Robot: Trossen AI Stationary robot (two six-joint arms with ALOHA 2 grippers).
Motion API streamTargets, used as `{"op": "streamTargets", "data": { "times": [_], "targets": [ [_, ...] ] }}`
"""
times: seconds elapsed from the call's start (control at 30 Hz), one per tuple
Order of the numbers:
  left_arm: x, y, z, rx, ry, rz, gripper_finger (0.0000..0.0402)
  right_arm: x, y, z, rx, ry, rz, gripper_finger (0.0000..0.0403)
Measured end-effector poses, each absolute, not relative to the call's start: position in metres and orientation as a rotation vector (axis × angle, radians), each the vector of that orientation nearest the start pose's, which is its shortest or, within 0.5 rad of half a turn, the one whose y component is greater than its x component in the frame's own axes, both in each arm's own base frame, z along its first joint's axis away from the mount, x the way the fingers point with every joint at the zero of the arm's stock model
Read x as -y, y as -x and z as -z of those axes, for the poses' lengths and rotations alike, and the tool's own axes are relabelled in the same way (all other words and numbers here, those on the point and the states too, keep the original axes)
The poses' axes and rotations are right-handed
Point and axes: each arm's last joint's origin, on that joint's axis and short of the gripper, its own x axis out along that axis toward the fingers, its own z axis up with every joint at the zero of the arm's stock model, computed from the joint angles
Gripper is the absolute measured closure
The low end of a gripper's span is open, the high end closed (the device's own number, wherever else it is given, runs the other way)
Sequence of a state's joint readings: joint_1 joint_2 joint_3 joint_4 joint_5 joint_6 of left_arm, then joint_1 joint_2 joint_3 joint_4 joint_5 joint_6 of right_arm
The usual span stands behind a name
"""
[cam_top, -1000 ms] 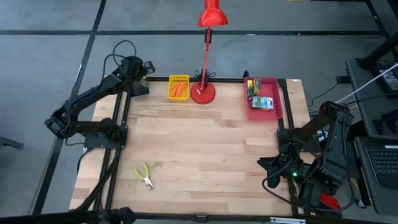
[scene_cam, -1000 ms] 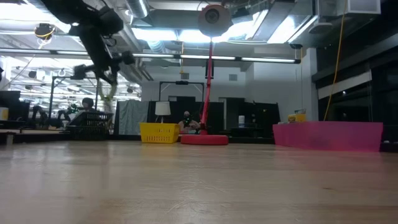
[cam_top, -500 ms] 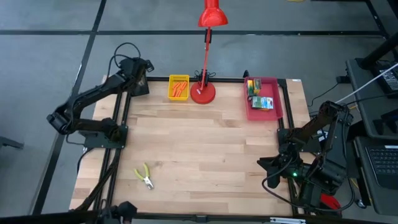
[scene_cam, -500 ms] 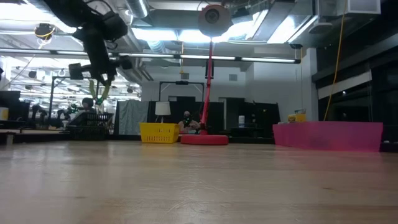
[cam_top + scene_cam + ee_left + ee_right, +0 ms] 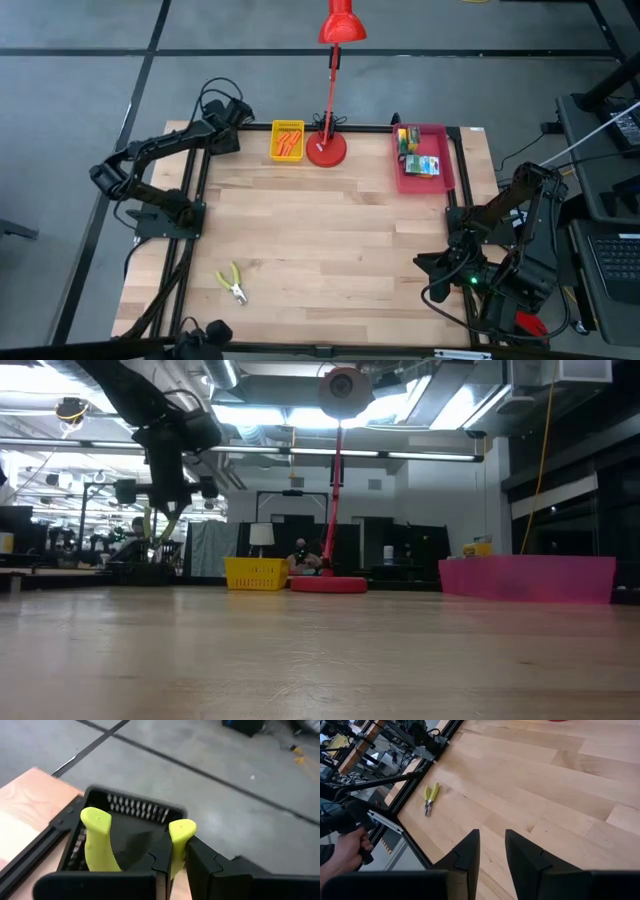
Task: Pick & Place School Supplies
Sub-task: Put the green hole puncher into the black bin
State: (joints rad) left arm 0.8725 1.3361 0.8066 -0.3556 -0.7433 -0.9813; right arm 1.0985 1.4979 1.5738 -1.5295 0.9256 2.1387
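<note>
High view: left gripper [image 5: 225,128] at far-left table corner, its load hidden under wrist. Second pliers [image 5: 232,283] lie near front-left edge. Right gripper [image 5: 432,268] parked front right.

Low view: lime handles dangle below left gripper, black tray barely discernible.

Left wrist: fingers clamp pliers [image 5: 102,840] above black tray [image 5: 131,810].

Right wrist: fingers parted, holding nothing; person's hand [image 5: 346,851] cut off at frame edge.

My two arms in matt black, left arm [image 5: 150,150] jointed and slim with a looped black cable, right arm [image 5: 500,235] bulkier with a small green light, blocky angular black fingers [image 5: 465,852]
</note>
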Motion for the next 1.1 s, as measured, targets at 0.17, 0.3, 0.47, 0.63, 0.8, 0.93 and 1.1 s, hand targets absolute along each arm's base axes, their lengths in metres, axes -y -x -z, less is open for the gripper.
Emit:
{"op": "streamTargets", "data": {
  "times": [0.17, 0.3, 0.47, 0.63, 0.8, 0.93, 1.1],
  "targets": [
    [-0.207, -0.155, -0.214, -0.202, 0.748, -1.846, 0.0374, -0.213, -0.135, -0.361, -0.477, -0.804, 0.585, 0.0309],
    [-0.205, -0.158, -0.212, -0.227, 0.75, -1.832, 0.0374, -0.213, -0.135, -0.361, -0.478, -0.802, 0.584, 0.0309],
    [-0.198, -0.161, -0.21, -0.289, 0.748, -1.81, 0.0374, -0.213, -0.134, -0.361, -0.471, -0.794, 0.577, 0.0309],
    [-0.188, -0.168, -0.208, -0.319, 0.758, -1.784, 0.0374, -0.214, -0.132, -0.361, -0.468, -0.791, 0.567, 0.0309],
    [-0.176, -0.178, -0.206, -0.333, 0.78, -1.742, 0.0374, -0.216, -0.13, -0.361, -0.458, -0.794, 0.556, 0.0309],
    [-0.167, -0.182, -0.205, -0.344, 0.782, -1.741, 0.0374, -0.217, -0.129, -0.362, -0.45, -0.801, 0.546, 0.0309],
    [-0.162, -0.179, -0.203, -0.354, 0.797, -1.786, 0.0364, -0.218, -0.129, -0.362, -0.447, -0.805, 0.538, 0.0309]
  ]
}}
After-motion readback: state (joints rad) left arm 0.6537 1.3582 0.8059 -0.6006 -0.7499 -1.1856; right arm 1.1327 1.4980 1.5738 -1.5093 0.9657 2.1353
